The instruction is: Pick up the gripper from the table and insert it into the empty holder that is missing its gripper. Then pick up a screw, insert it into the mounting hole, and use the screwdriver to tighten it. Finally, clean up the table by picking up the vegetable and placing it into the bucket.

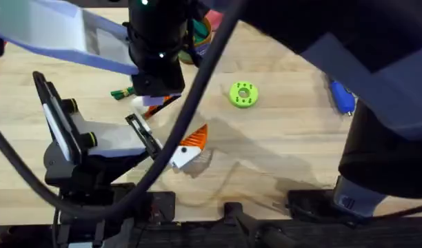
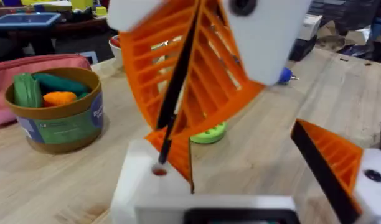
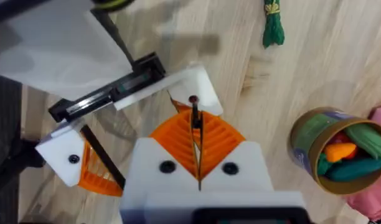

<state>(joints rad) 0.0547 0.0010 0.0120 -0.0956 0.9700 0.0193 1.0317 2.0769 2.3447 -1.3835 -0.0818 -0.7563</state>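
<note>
Holder: the white holder [image 2: 137,180] is one finger mount of the left gripper [image 1: 166,141]. A hole on its top face shows red inside.
Small orange piece: a narrow orange wedge [image 2: 181,158] stands at the holder's inner edge, just beside the hole. Whether it is seated in the mount cannot be told.
Black rod: a thin black rod [image 2: 178,81] slants down, its tip at the hole's mouth.
Right gripper: the right gripper [image 3: 197,134] points down over the holder, its orange ribbed fingers pressed together on the black rod.
Right arm pose: it reaches across the middle from the lower right and shows large, dark and blurred in the overhead view.
Left gripper: it lies low over the table with its fingers spread apart and nothing between them. The other finger [image 2: 330,165] is orange with a black edge.
Hidden: the rod's upper end is lost between the right fingers. The bucket's far side is covered by the right arm in the overhead view.
Vegetable: the vegetable [image 3: 272,28] lies on the bare table [image 1: 280,151], beyond the left gripper and apart from both grippers.
Bucket: the bucket [image 2: 56,121] stands upright with green and orange toys inside, beside a pink pouch [image 2: 28,68].
Screwdriver: the screwdriver [image 1: 342,96] lies on the table far right, well apart from both grippers.
Green disc: the green disc [image 1: 243,94] lies between holder and screwdriver.
</note>
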